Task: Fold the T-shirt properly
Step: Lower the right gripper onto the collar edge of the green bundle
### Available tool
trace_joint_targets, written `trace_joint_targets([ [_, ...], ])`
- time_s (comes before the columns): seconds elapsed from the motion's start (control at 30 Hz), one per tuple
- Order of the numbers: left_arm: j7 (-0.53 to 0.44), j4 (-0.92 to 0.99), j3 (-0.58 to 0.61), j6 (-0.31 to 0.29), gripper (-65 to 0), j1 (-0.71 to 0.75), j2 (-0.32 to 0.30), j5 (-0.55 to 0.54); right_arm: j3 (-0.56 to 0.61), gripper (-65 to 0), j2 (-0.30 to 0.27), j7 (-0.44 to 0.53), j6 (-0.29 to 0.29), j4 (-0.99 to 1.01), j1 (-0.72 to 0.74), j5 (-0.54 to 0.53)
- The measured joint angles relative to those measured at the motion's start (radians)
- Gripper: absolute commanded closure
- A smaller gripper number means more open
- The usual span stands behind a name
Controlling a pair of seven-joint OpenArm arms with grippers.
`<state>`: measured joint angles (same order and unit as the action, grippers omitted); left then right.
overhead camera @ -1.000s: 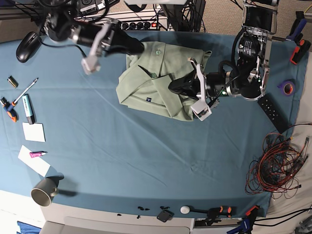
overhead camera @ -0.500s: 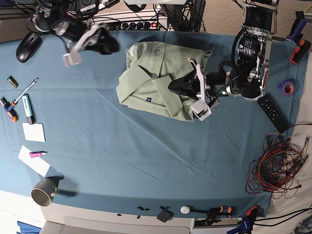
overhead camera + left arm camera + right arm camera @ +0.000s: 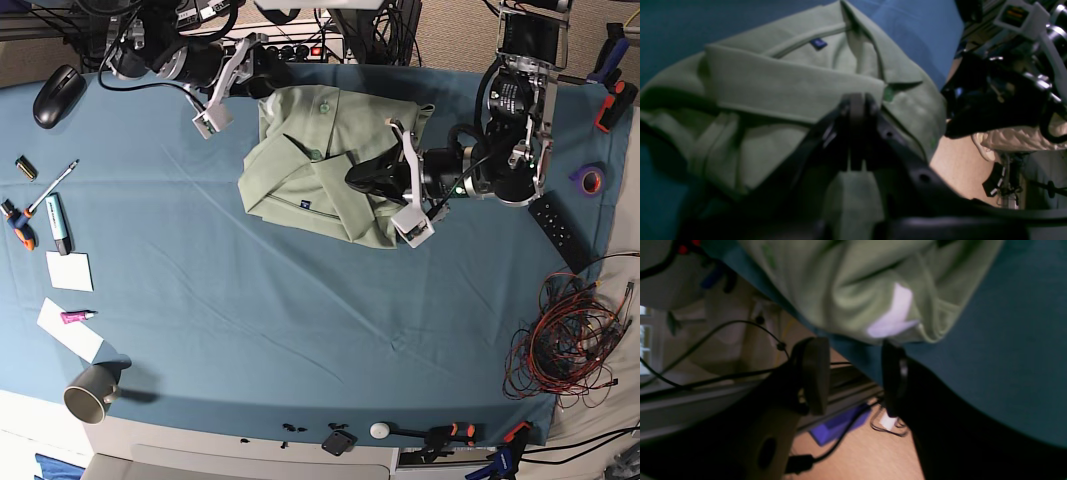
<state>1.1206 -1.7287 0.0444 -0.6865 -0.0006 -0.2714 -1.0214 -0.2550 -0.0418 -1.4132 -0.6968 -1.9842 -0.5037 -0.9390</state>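
Because the T-shirt (image 3: 325,165) is soft, light cotton lying bunched in loose layers toward the far middle of the teal tabletop (image 3: 300,330), I would expect it to sag and slide over itself the moment one edge is lifted; a firm hem, the collar band or a sleeve cuff looks like the surest place to take hold, not the slack middle.

At the far left corner of the cloth the right end effector (image 3: 212,112) hangs with its jaws spread and nothing between them, just beside the shirt's back edge. Its wrist view shows the table's rear edge right there, with cables and floor beyond, so there is little room to pull the cloth that way.

In the middle, the small dark label (image 3: 303,203) faces up on the front fold.

To the right, the left end effector (image 3: 358,178) is pressed together, well above the shirt's right half; I cannot tell whether it pinches any cloth.

The broad bare stretch of tabletop toward the near side looks the best room for spreading and folding; the tangle of wires (image 3: 565,345) at far right is worth avoiding.
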Motion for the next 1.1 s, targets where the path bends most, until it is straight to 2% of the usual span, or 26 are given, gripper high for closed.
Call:
trace_joint_targets([
  [0.17,-0.01,0.003,0.0,-0.004,0.0,0.0,0.0,0.012,0.0,-25.8,-0.013,0.0,0.0,0.0,0.027,0.0],
  [0.27,-0.128,0.055,0.0,-0.004,0.0,-0.002,0.008,0.142,0.0,-25.8,-0.013,0.01,0.0,0.0,0.056,0.036],
  [0.33,-0.158,0.101,0.001,0.019,0.0,-0.001,0.011,0.16,0.0,-25.8,-0.014,0.034,0.0,0.0,0.072,0.081],
  [0.83,-0.162,0.14,0.002,0.022,0.0,0.0,0.042,0.161,0.0,-25.8,-0.013,0.073,0.0,0.043,0.089,0.097],
  [1.1,-0.162,0.14,0.002,0.023,0.0,0.0,0.041,0.161,0.0,-25.8,-0.014,0.081,-0.002,0.161,0.116,0.016],
])
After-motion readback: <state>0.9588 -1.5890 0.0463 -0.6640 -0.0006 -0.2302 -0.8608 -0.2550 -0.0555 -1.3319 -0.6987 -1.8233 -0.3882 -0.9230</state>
